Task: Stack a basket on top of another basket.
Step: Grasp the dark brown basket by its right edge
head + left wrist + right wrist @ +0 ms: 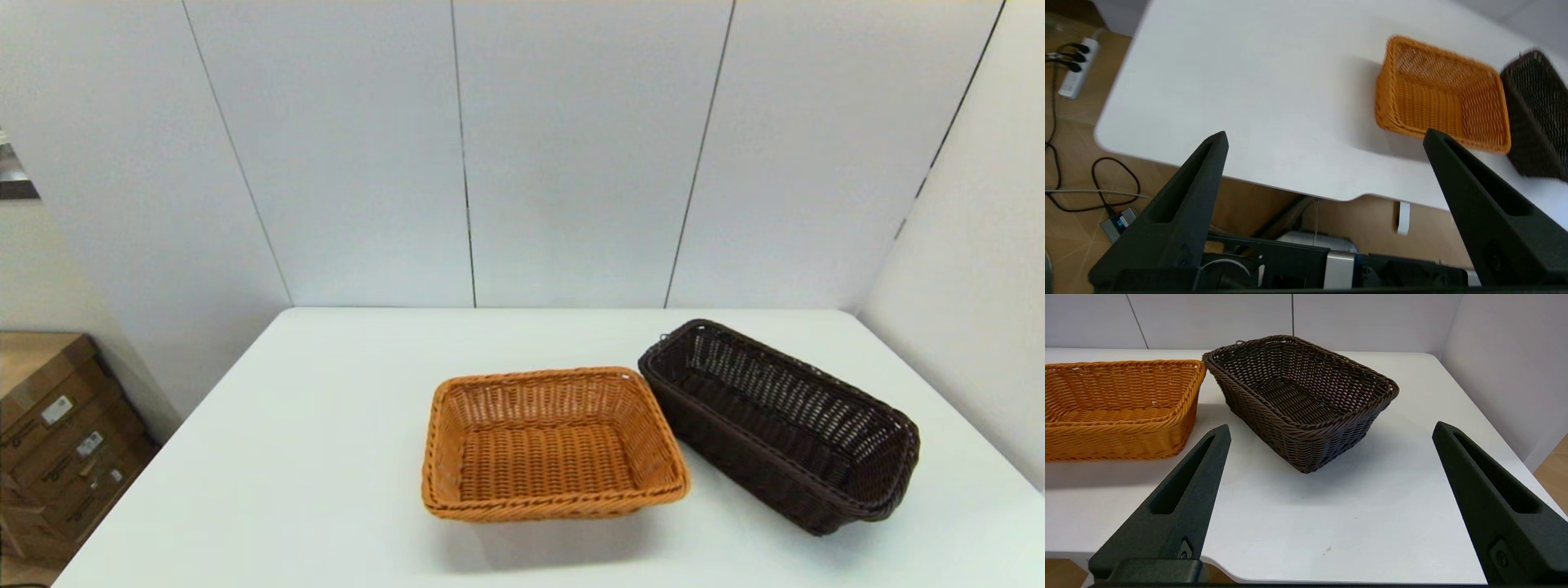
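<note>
I see one white tabletop [326, 457] set against pale grey wall panels [571, 155], with a wood-tone floor [1073, 134] below. Cardboard boxes [57, 441] stand on the floor off the tabletop's left edge; one white power strip [1075, 69] and black cables [1106, 179] lie on the floor. Two baskets sit upright on the tabletop. The orange-tan basket [551, 445] sits near the middle of the front half. The dark brown basket [784, 425] sits angled beside it toward the right edge, their near corners almost touching. Nothing blocks either basket. The left gripper [1325, 139] hangs off the front edge, fingers spread wide. The right gripper [1331, 428] hovers near the front right corner, spread wide, empty.
</note>
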Action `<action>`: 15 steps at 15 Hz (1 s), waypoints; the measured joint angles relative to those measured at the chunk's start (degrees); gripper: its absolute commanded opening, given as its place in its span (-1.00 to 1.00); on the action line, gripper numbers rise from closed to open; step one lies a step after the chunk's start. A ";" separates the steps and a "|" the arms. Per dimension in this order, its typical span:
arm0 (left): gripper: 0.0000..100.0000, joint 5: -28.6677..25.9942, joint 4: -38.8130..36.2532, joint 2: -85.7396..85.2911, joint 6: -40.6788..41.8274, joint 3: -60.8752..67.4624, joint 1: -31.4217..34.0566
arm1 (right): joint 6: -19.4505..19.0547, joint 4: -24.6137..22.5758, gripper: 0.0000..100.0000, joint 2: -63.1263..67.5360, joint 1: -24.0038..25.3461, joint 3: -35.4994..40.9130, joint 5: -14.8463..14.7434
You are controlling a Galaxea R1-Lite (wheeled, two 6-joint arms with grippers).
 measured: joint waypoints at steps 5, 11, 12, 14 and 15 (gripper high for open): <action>1.00 -0.17 3.22 -13.90 1.77 4.39 4.61 | 0.02 0.00 1.00 0.00 0.00 0.00 0.00; 1.00 -11.06 5.34 -23.80 7.12 9.05 16.81 | 0.02 0.02 1.00 0.00 0.00 0.00 0.00; 1.00 -12.31 5.21 -25.45 9.13 10.47 17.82 | 0.02 0.02 1.00 0.00 0.00 0.00 0.00; 1.00 -12.70 4.35 -28.43 10.67 13.43 18.59 | 0.02 0.02 1.00 0.00 -0.02 0.00 0.00; 1.00 -12.67 2.97 -30.14 11.13 15.42 18.65 | 0.05 0.02 1.00 0.00 0.02 0.00 0.00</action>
